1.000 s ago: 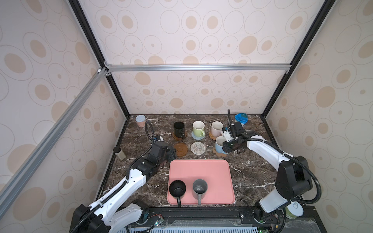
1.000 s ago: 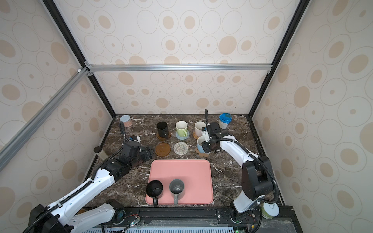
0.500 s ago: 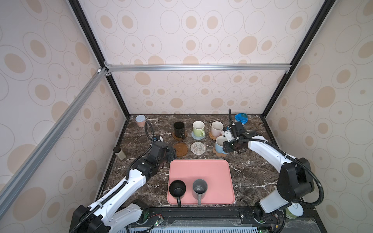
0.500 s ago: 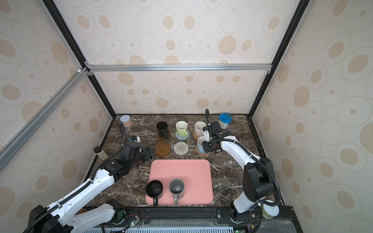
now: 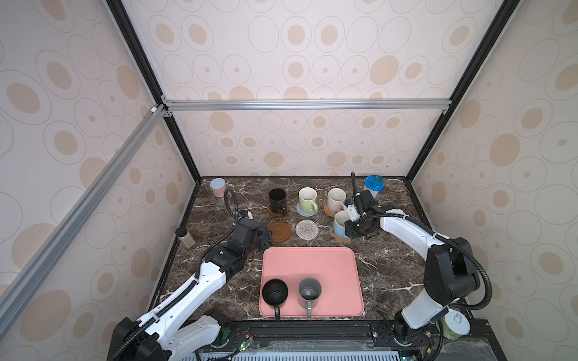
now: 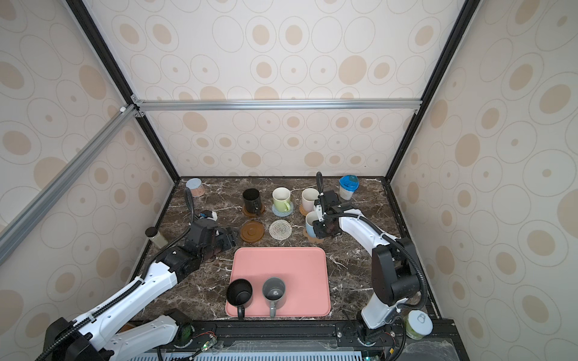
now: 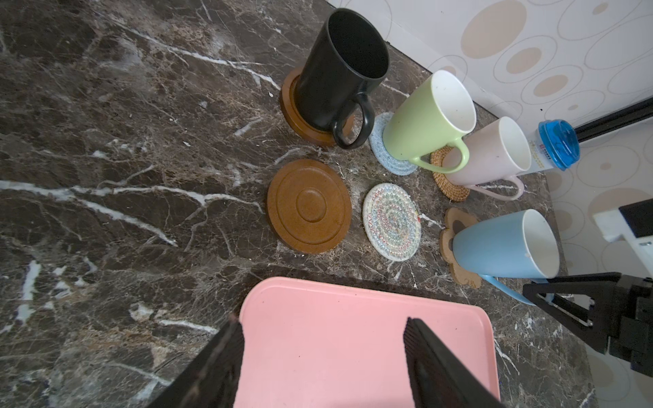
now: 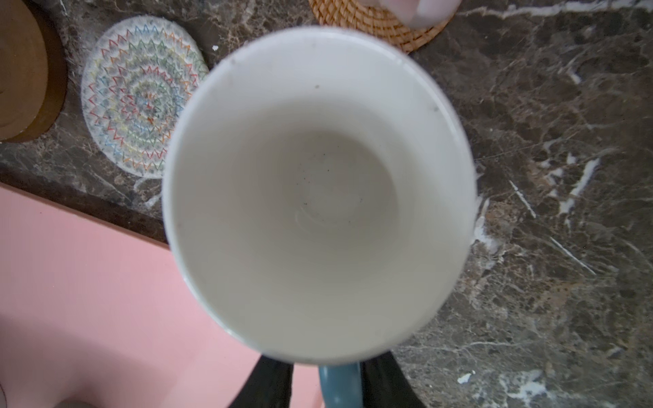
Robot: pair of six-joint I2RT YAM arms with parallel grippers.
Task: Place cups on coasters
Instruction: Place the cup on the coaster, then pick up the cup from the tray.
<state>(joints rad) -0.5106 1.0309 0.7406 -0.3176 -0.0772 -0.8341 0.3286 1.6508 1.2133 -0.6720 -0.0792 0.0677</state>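
The right hand [image 5: 356, 230] is reaching over the light blue mug [image 5: 339, 222], which is sitting on the brown paw coaster [image 7: 447, 243] on the counter [image 5: 215, 225], just beyond the pink tray's [image 5: 309, 262] far right corner. Its fingers [image 8: 272, 385] are straddling the mug's handle, with a gap showing on one side; whether they are clamping it, I cannot tell. The left hand [image 7: 322, 323] is hovering empty, jaws apart, at the tray's far left corner. A black mug [image 5: 274, 292] and a grey mug [image 5: 309, 292] are standing on the tray, while a brown disc coaster [image 5: 279, 231] and a whitish woven coaster [image 5: 306, 229] are lying bare.
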